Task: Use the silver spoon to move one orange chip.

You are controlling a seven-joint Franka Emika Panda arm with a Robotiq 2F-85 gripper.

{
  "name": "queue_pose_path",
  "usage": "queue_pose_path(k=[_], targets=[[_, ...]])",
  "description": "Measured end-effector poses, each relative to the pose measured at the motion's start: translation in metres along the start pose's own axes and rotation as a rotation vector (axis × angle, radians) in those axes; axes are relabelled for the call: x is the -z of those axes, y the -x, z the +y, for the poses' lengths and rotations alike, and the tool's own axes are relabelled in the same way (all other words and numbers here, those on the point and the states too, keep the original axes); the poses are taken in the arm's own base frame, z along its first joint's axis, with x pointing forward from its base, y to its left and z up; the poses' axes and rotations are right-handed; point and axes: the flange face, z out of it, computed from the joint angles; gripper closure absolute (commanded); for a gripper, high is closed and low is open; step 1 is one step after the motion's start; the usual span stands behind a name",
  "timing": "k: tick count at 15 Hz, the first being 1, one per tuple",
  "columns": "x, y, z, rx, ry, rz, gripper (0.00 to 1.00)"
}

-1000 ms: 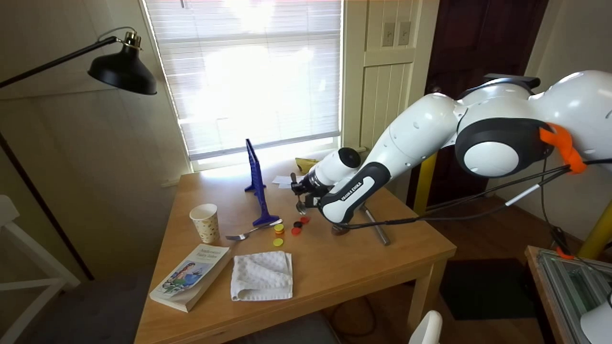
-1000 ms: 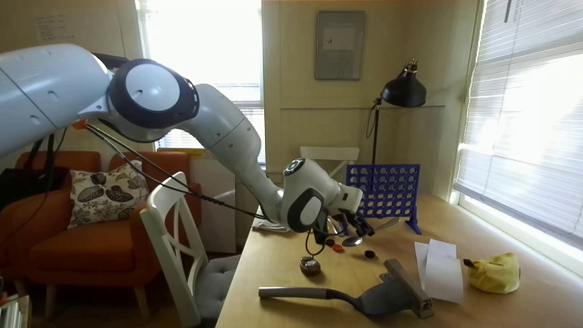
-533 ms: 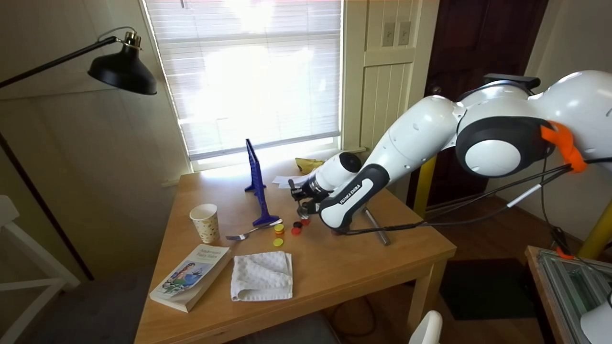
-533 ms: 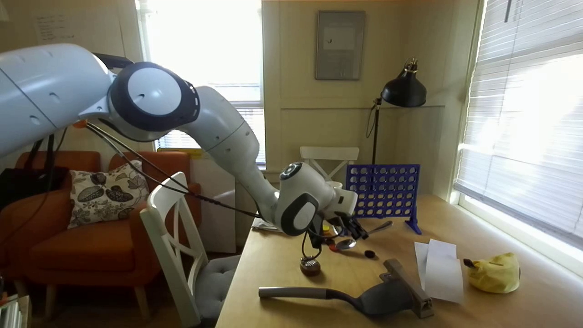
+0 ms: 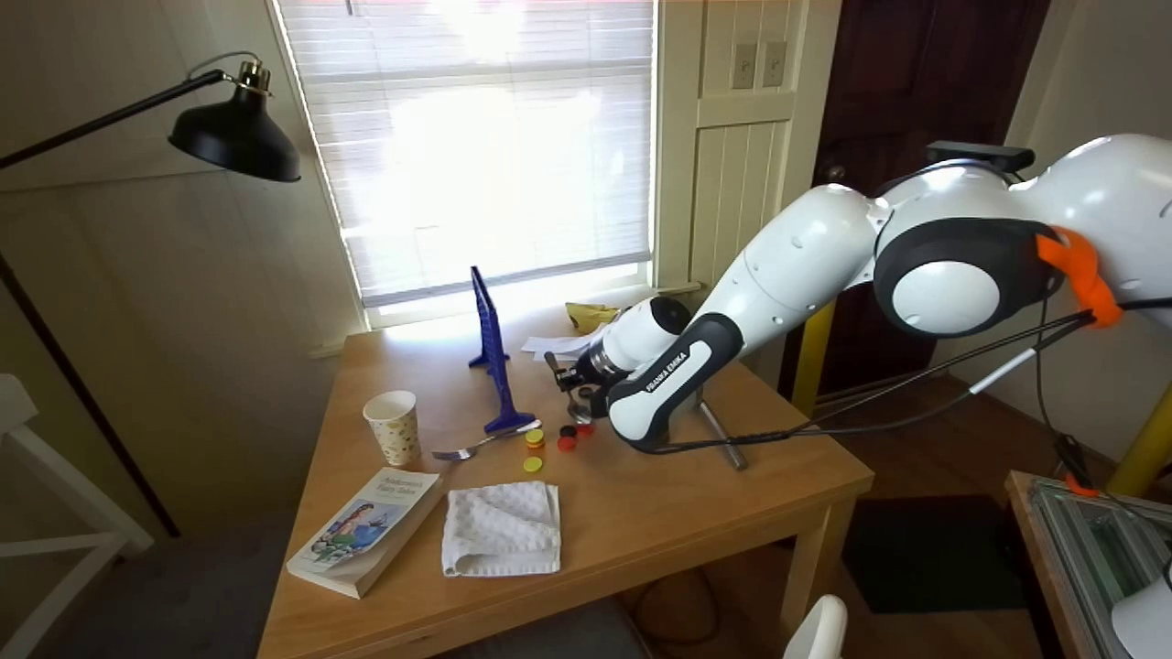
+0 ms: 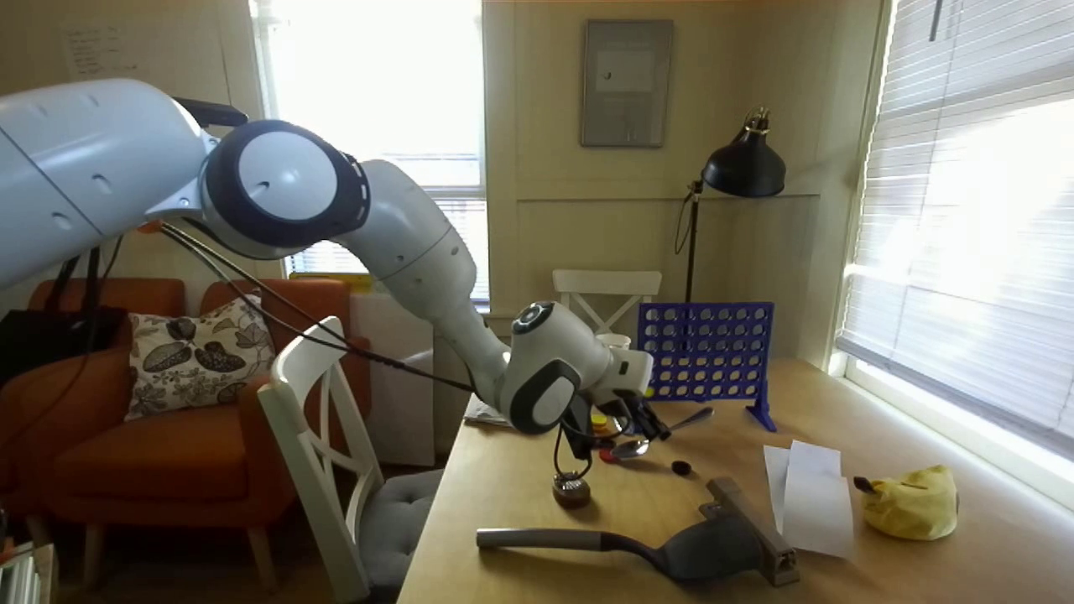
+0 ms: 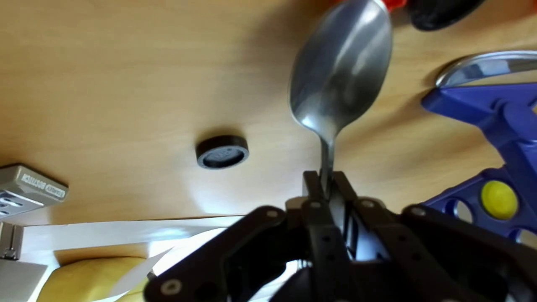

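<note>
Spoon [image 7: 342,71] is held tilted over the table [image 5: 659,499], bowl low and handle end high; the jaws of the gripper [image 7: 326,183] are clenched on its handle. Right at the bowl's tip, partly hidden by it in the wrist view, is a red chip [image 7: 395,3]; whether they touch I cannot tell. Just beside sits a black chip [image 7: 440,12], then, in an exterior view, another red chip [image 5: 566,445]. Another black chip [image 7: 223,152] lies flat, apart from these. Farther along, a yellow chip [image 5: 535,437] lies on an orange chip [image 5: 537,447], near the fork [image 5: 481,445], whose handle end is at the foot of the upright rack [image 5: 494,357]. Beyond are the cloth [image 5: 502,531], the book [image 5: 366,531] and, standing upright, the cup [image 5: 394,432]; on the gripper's other side, the spatula; past the table, the lamp [image 5: 236,133].
</note>
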Motion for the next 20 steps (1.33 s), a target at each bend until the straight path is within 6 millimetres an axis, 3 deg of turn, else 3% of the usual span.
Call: queue_pose_path(k=[6,14,20], targets=[[-0.002,0.004,0.004,0.027,-0.013,-0.013,0.98],[0.008,-0.009,0.002,-0.036,-0.032,0.087,0.98],[0.005,0.002,0.003,-0.036,-0.018,0.085,0.98]])
